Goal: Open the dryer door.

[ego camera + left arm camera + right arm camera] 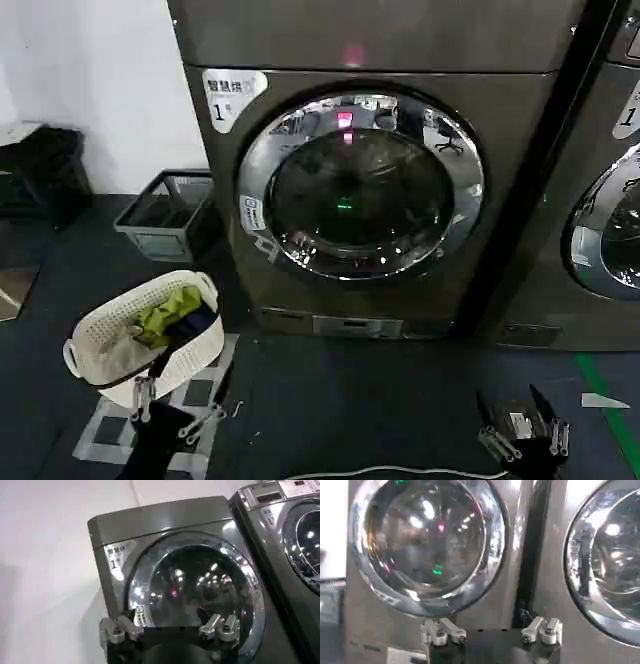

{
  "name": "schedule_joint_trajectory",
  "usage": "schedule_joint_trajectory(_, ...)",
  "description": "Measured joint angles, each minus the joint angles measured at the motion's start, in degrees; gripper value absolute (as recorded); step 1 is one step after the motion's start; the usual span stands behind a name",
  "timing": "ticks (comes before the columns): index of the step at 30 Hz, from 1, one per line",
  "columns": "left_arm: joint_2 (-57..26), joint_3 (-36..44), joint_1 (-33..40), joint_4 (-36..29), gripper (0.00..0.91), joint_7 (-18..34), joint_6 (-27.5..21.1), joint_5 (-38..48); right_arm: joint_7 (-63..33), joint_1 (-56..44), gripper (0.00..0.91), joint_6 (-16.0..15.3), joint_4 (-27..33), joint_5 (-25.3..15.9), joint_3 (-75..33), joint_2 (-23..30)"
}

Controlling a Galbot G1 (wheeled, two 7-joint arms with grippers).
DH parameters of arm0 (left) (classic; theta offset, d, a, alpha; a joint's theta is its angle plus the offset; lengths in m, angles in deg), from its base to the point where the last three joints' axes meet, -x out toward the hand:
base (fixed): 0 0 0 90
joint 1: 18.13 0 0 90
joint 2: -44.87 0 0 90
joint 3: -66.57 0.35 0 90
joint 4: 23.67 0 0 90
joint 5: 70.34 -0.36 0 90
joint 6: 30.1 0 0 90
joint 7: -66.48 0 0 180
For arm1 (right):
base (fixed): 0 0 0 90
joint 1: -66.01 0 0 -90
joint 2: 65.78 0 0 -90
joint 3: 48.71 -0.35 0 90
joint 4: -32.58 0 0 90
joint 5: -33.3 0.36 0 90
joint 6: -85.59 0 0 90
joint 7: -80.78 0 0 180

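Observation:
The dryer [505, 110], bronze-grey with a white "1" label [228, 96], stands straight ahead. Its round dryer door [360, 185], a chrome ring around dark glass, lies flush against the front, shut. My left gripper [185, 395] hangs low at the near left over the basket, open and holding nothing. My right gripper [512, 408] sits low at the near right above the floor, also open and holding nothing. Both are well short of the door. The left wrist view looks up at the dryer door [195, 590] past the left gripper [170, 625]. The right wrist view faces the dryer door [427, 535] beyond the right gripper [492, 627].
A second identical machine [610, 200] stands right of the dryer across a dark gap. A white laundry basket [95, 345] holding green and blue cloth sits on the floor at the near left. A grey crate [165, 212] stands by the white wall. A white cable [390, 470] lies along the floor.

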Motion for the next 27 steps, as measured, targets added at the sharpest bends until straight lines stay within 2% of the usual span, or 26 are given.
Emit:
schedule_joint_trajectory(11, -0.71, -0.09, -0.03, -0.64, 0.907, 0.0, -0.16, 0.39, 3.58, 11.19, 0.907, -5.57, 1.07, 3.0, 3.2, -9.26)
schedule_joint_trajectory(18, -0.59, -0.05, -0.15, -0.77, 0.907, -0.09, -0.17, 0.38, 3.96, 19.2, 0.907, -8.62, 3.86, 7.01, 6.83, -15.46)
schedule_joint_trajectory(27, -0.47, -0.19, -0.28, -0.88, 0.907, -0.13, -0.08, 0.37, 3.88, 33.0, 0.907, -9.14, 8.53, 10.9, 14.74, -22.64)
